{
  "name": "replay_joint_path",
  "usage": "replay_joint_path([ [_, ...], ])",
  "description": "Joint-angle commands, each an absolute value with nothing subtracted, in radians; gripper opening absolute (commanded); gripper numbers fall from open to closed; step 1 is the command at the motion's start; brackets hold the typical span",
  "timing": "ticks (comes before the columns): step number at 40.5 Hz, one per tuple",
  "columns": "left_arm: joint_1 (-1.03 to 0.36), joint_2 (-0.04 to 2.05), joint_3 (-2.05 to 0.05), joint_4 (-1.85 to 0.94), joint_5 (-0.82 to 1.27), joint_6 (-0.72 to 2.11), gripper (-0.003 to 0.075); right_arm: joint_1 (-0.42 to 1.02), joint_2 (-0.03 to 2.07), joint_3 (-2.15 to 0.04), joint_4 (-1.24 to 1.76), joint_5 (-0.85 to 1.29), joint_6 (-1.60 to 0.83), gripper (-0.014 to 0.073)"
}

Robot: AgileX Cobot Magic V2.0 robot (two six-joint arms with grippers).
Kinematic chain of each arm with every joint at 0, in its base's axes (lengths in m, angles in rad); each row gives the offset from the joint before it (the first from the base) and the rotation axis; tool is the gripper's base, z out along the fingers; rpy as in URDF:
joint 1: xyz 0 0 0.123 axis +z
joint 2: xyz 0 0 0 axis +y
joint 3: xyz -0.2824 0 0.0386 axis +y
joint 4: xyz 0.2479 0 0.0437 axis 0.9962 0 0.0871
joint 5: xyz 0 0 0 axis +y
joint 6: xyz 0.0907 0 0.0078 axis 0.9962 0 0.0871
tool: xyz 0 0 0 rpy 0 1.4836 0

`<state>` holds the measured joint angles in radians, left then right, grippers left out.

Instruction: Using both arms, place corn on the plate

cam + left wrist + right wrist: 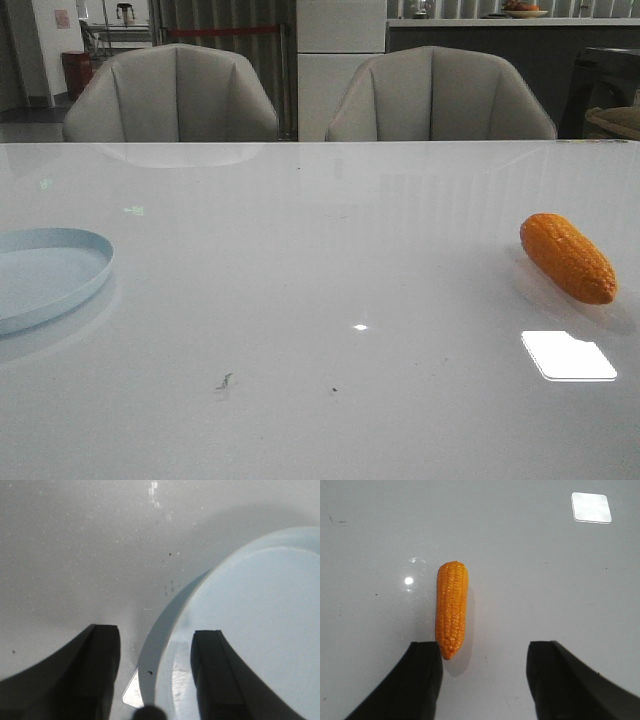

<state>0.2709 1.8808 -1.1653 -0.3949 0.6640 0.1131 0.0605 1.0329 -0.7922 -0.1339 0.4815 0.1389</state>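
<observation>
Corn (pixel 567 257) lies on the white worktop (pixel 320 330) at the far right side, on its side, with the thick end pointing away and a little left and the narrow tip toward the near right. The plate (pixel 60 262) sits at the left edge of the front view, partly cut off, and nothing is on it, so the 2 things are well apart across the worktop. In my judgement the task is only at its beginning: the corn is not yet picked up and the whole carry to the plate is left. The right gripper (pixel 482 680) hangs above the corn with its fingers (pixel 422 682) spread wide and holding nothing; the narrow tip of the corn appears just beside 1 finger, not centred in the gap. The left gripper (pixel 155 672) is over the rim of the plate, its fingers (pixel 97 672) also released and empty, 1 over the worktop and 1 over the plate. No arm shows in the front view.
</observation>
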Motion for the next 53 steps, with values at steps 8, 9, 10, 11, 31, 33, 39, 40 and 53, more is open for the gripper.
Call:
replay_joint_path([
  [8,0.273,1.839,-1.193,-0.410,0.620,0.116,0.0193,0.057,1.021,-0.829,-0.145,0.418,0.133,0.0489],
  [9,0.273,1.839,-1.193,-0.410,0.618,0.116,0.0183,0.057,1.021,-0.829,-0.145,0.418,0.133,0.0489],
  [10,0.273,1.839,-1.193,-0.410,0.615,0.116,0.0179,0.057,1.021,-0.829,-0.145,0.418,0.133,0.0489],
  [11,0.273,1.841,-1.193,-0.410,0.613,0.116,0.0178,0.057,1.021,-0.829,-0.145,0.418,0.133,0.0489],
  [31,0.257,1.900,-1.194,-0.416,0.645,0.125,0.0082,0.057,1.021,-0.829,-0.145,0.419,0.133,0.0489],
  [33,0.257,1.900,-1.194,-0.420,0.647,0.145,0.0100,0.057,1.021,-0.829,-0.145,0.419,0.133,0.0489],
  [39,0.257,1.900,-1.194,-0.508,0.686,0.319,0.0098,0.057,1.021,-0.829,-0.145,0.419,0.133,0.0489],
  [40,0.257,1.900,-1.194,-0.526,0.695,0.339,0.0098,0.057,1.021,-0.829,-0.145,0.419,0.133,0.0489],
  [53,0.224,1.896,-1.194,-0.792,0.860,0.591,0.0098,0.057,1.021,-0.828,-0.145,0.419,0.133,0.0489],
])
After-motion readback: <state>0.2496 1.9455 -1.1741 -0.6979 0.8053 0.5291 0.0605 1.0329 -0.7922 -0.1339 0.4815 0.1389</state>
